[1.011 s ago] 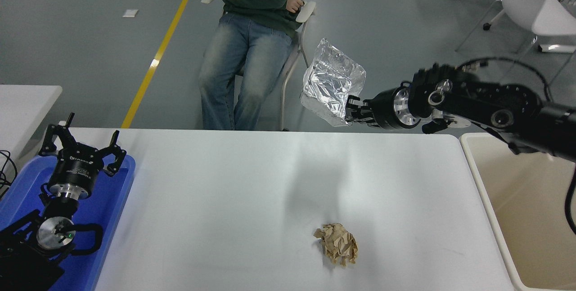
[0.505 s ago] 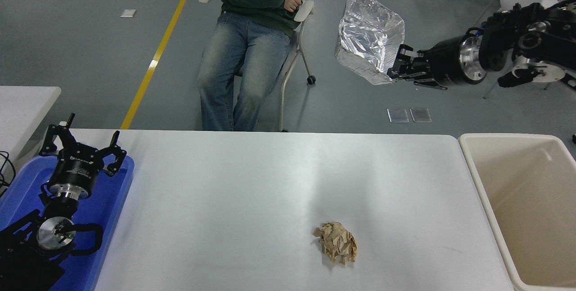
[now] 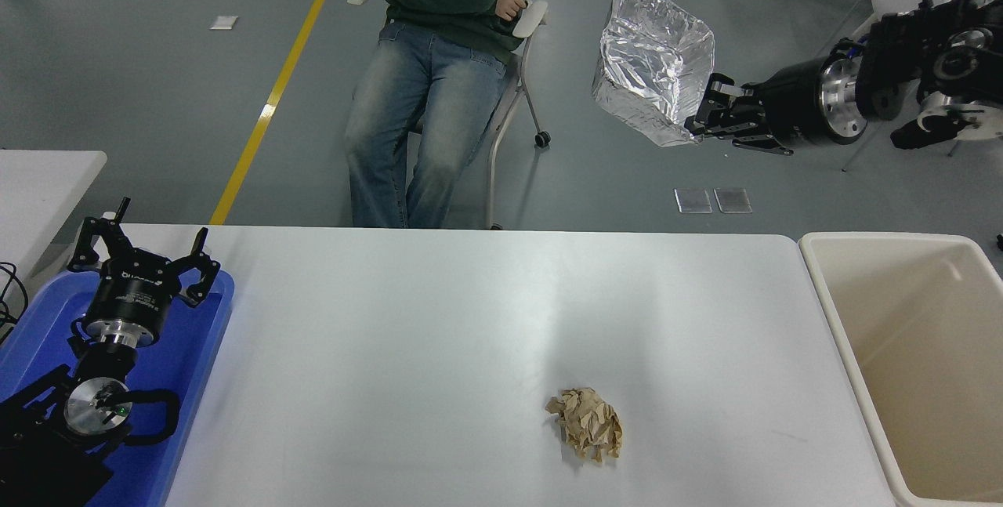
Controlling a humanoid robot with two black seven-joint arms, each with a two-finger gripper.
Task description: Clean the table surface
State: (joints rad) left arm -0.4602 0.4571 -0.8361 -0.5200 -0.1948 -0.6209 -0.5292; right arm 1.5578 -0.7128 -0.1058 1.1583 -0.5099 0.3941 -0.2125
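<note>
Your right gripper [image 3: 700,117] clamps corner of silver foil bag [image 3: 654,68], held high beyond table's far edge, not yet over beige bin [image 3: 831,311] at right. Table surface [image 3: 407,350] fills middle of view, almost clear: 1 crumpled brown paper ball [image 3: 588,432] left, near front edge. Judged about half done. Left gripper [image 3: 141,256] parked over blue tray [image 3: 211,350], fingers spread, holding nothing. Seated person [image 3: 439,45] at far side, well apart from arm. Nothing blocks path to bin.
</note>
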